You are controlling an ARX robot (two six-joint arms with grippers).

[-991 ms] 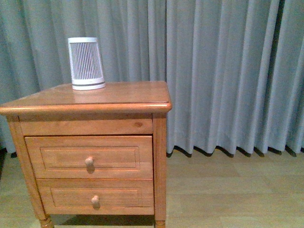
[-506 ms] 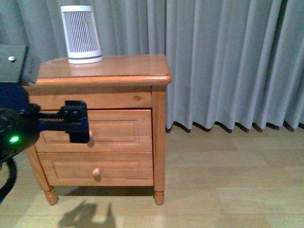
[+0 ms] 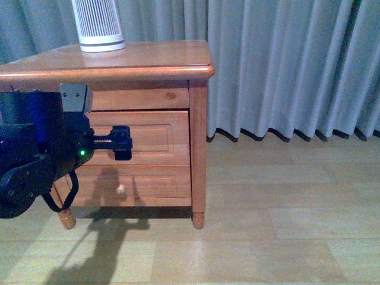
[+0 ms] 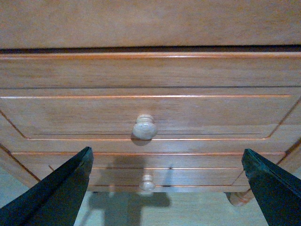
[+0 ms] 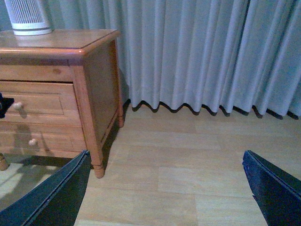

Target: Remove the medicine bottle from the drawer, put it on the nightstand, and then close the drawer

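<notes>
Left fingers (image 4: 56,188) nearer closed reddish-brown drawer (image 4: 211,113)

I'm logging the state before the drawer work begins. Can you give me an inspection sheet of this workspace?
Surface: nightstand top, polished wood.
Job's things: drawer shut; medicine bottle not seen.
Clutter: white slatted device on the nightstand.
Grippers: left gripper jaws open, facing the drawer's knob; right gripper jaws open, empty, over the floor.
Cables: black cable loops low before the nightstand.
Surroundings: grey curtain, wood floor.
</notes>
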